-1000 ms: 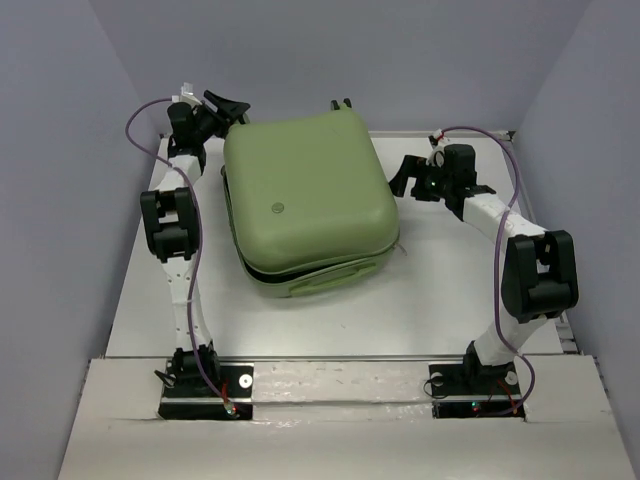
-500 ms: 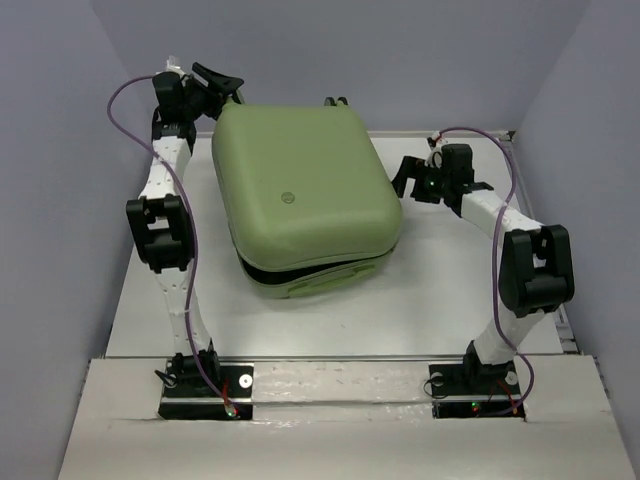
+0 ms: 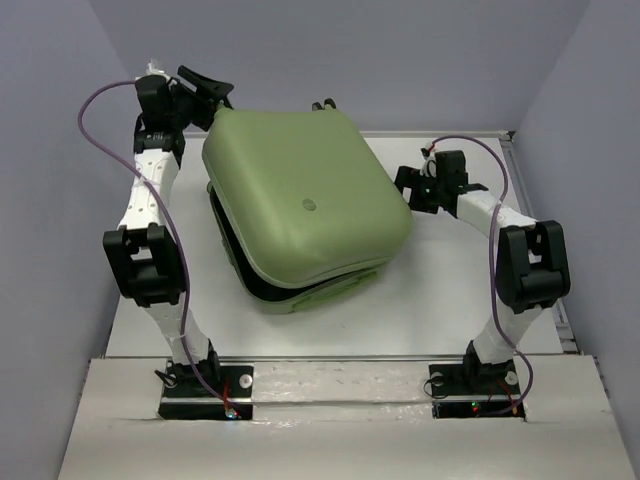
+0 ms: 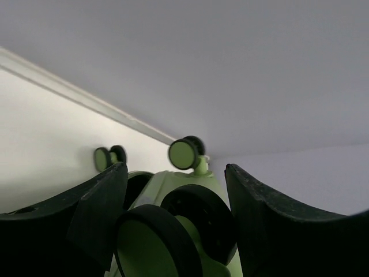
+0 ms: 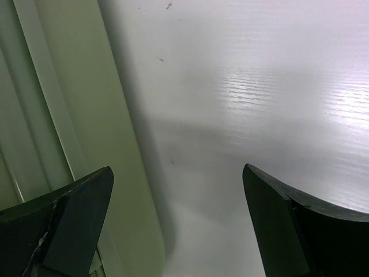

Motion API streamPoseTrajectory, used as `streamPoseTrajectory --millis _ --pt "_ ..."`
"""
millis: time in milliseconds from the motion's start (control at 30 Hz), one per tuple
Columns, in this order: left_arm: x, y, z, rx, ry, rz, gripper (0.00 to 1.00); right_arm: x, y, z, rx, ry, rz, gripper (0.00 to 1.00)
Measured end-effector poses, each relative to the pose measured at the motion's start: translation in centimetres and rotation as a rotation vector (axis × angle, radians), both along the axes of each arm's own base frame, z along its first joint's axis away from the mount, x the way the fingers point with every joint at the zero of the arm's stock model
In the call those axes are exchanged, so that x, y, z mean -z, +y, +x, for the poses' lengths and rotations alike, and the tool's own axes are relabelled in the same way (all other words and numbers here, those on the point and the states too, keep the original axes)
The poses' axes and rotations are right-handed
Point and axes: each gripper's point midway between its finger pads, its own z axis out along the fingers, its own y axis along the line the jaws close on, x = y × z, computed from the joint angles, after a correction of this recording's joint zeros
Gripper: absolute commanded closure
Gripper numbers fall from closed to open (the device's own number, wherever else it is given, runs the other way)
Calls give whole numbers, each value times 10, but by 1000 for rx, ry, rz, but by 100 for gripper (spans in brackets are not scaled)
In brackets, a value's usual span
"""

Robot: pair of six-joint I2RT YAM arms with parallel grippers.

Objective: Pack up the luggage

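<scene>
Top external view: right claw [image 3: 408, 186] spread apart beside the luggage [image 3: 305, 205], which sits mid-surface [image 3: 440, 290] with its lid tilted up. Farther back, left claw [image 3: 207, 92] is clamped on a caster wheel [image 4: 167, 236], holding the lid up.

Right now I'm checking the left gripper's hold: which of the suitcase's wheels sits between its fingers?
The big, blurry black-rimmed wheel in the foreground, between the left gripper's fingers. The two other wheels sit farther back and look smaller.

No legible text anywhere; only a small round logo [image 3: 309, 205] on the luggage [image 3: 330, 170] shell, unreadable.
</scene>
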Motion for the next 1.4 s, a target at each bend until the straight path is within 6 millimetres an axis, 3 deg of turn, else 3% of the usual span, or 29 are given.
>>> streamPoseTrajectory --millis 200,367,467,567,600,633,667,700,733,833,967,1067,1200,1267,1300,1333,1367,1400 --pt "81 29 -5 -57 149 40 94 -11 -1 -2 2 -20 -6 1" --pt "136 47 -16 -82 243 78 94 -11 -1 -3 1 -19 -4 0" --pt "152 54 -21 -86 277 83 94 -11 2 -4 -3 -18 -4 0" --pt "155 54 -20 -79 274 86 91 -11 2 -4 -1 -16 -8 0" --pt "155 54 -20 -77 272 87 78 -10 1 -4 2 -15 -10 1" --pt "155 54 -20 -76 270 89 46 -10 1 -4 4 -14 -11 3" --pt "155 54 -20 -75 269 91 32 -10 1 -4 4 -13 -12 4" --pt "155 54 -20 -75 269 94 12 -10 1 -4 5 -13 -13 6" --pt "156 54 -20 -75 269 100 1 -10 1 -4 7 -12 -12 7" --pt "157 59 -15 -80 278 142 1 -13 2 -6 8 -12 -10 10" --pt "128 79 1 -160 239 203 1 -30 0 -10 21 -29 -3 13" --pt "77 93 4 -243 141 256 1 -53 -1 -14 33 -75 7 15" --pt "0 92 -26 -322 -2 320 1 -87 -5 -17 58 -152 15 31" --pt "-40 74 -49 -330 -96 352 1 -98 -9 -20 78 -194 19 46" --pt "-63 51 -70 -307 -162 365 1 -99 -11 -29 88 -205 21 61" --pt "-77 18 -96 -263 -231 371 1 -101 -13 -36 96 -217 26 66" --pt "-84 -13 -119 -210 -272 371 4 -103 -15 -44 101 -234 33 71" --pt "-84 -39 -138 -157 -310 370 6 -101 -17 -58 109 -249 49 82"
